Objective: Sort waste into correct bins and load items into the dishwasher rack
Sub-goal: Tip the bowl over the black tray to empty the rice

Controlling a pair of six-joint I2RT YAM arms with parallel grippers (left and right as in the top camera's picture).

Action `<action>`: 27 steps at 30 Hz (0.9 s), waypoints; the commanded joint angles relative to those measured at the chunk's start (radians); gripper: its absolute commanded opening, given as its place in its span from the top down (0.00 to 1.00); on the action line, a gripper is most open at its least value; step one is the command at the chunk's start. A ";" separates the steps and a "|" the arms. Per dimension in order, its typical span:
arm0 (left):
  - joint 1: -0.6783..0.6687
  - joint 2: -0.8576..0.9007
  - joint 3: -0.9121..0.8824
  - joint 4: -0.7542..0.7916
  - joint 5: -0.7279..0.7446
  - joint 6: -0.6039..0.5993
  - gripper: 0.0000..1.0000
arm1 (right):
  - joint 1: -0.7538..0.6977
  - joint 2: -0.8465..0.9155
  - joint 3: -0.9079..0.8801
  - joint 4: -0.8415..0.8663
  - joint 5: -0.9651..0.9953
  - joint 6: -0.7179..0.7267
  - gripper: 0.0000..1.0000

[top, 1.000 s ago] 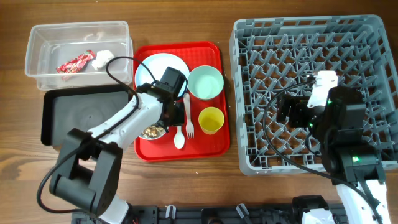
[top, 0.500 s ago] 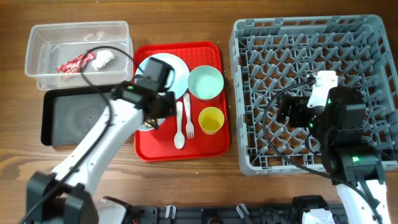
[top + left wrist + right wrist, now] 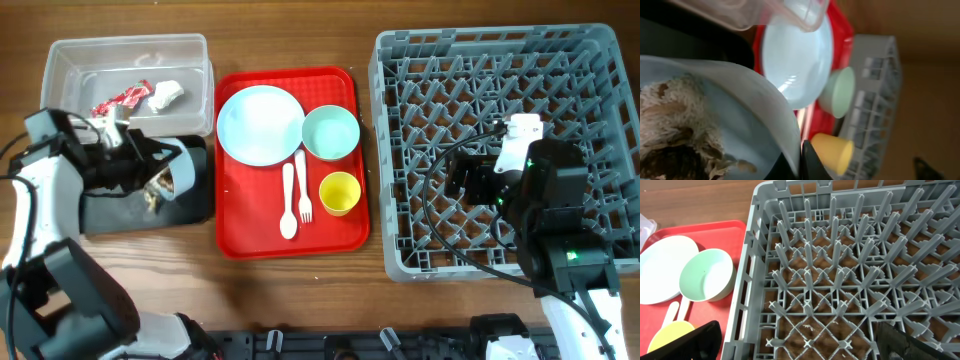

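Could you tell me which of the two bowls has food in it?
The pale blue bowl, tilted over the black tray in the left gripper, holds rice-like scraps; the mint green bowl on the red tray is empty.

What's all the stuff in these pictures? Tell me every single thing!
clear tub: one, see-through, far left
red wrapper: one, red, in the clear tub
white scrap: one, white, in the clear tub
black tray: one, black, near left
pale blue bowl: one, tilted over the black tray
food scraps: clump, beige-brown, in the pale blue bowl
red serving tray: one, red, middle
plate: one, pale blue, on the red serving tray
mint bowl: one, green, same tray
yellow cup: one, same tray
spoon: one, white, same tray
fork: one, white, same tray
rack: one, grey, right
left gripper: holds the pale blue bowl
right gripper: open, over the rack
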 commanded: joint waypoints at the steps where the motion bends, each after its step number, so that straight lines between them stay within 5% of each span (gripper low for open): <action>1: 0.076 0.052 0.017 0.000 0.309 0.037 0.96 | -0.001 -0.001 0.021 0.000 0.013 -0.021 0.00; 5: 0.119 0.064 0.017 0.002 0.381 0.027 0.96 | -0.001 -0.001 0.021 0.000 0.013 -0.021 0.00; 13: 0.193 0.064 0.017 0.003 0.555 -0.182 0.96 | -0.001 -0.001 0.021 -0.004 0.013 -0.021 0.00; 27: 0.205 0.064 0.017 0.004 0.541 -0.232 0.96 | -0.002 -0.001 0.021 -0.004 0.013 -0.021 0.00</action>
